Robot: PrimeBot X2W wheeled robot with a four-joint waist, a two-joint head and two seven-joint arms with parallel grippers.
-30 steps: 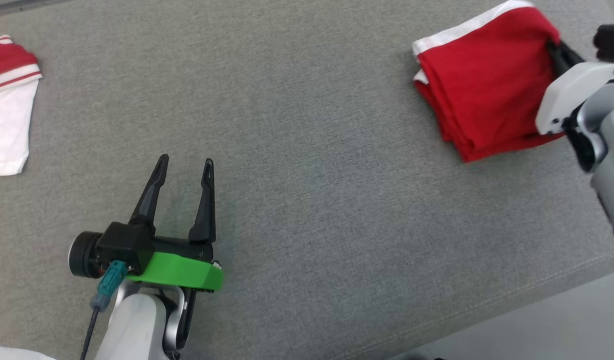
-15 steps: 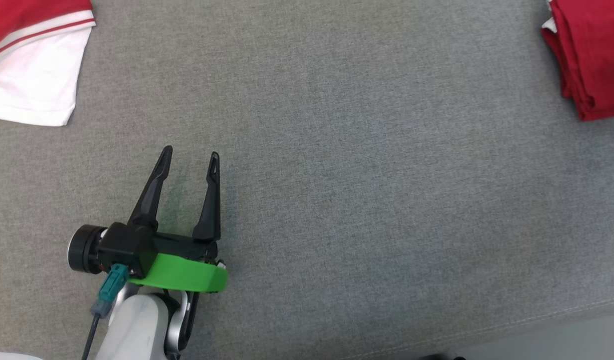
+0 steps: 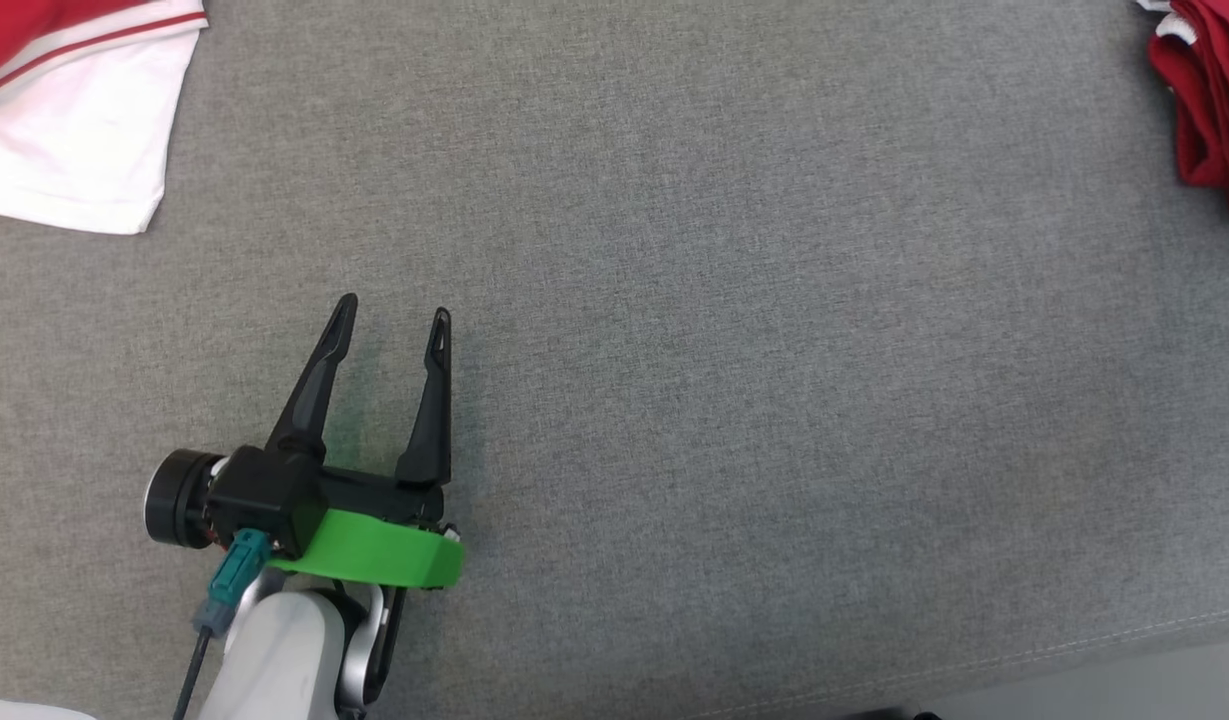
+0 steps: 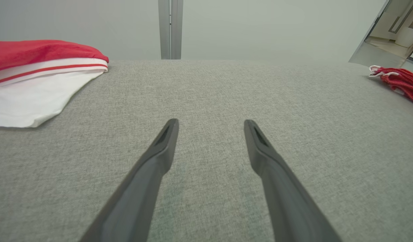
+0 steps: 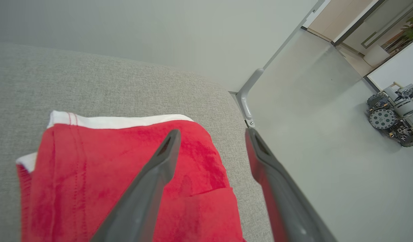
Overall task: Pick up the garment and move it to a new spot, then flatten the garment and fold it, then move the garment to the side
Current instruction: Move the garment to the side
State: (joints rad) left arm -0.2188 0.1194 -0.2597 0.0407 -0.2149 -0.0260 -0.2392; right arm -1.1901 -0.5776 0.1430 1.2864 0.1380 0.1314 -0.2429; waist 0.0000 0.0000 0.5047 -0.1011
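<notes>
The garment [image 3: 1209,100] is a red cloth with white trim, lying folded at the far right of the grey table; it also shows in the left wrist view [image 4: 399,82]. My right gripper [image 5: 212,131] stands open over the garment [image 5: 75,174], at its edge beside the table's corner, with nothing pinched between the fingers. My left gripper [image 3: 394,308] is open and empty, low over bare table at the lower left. In its own view the left gripper [image 4: 210,121] points across the table.
Another red and white garment [image 3: 74,150] lies at the far left, also seen in the left wrist view [image 4: 35,87]. The grey fabric tabletop [image 3: 724,350] ends at a seamed front edge [image 3: 1074,650]. Beyond the right corner are floor and a small wheeled machine [image 5: 394,114].
The head camera has swung left, so the folded garment now sits at the picture's right edge and the right arm has left it. The left gripper has shifted a little and come down slightly.
</notes>
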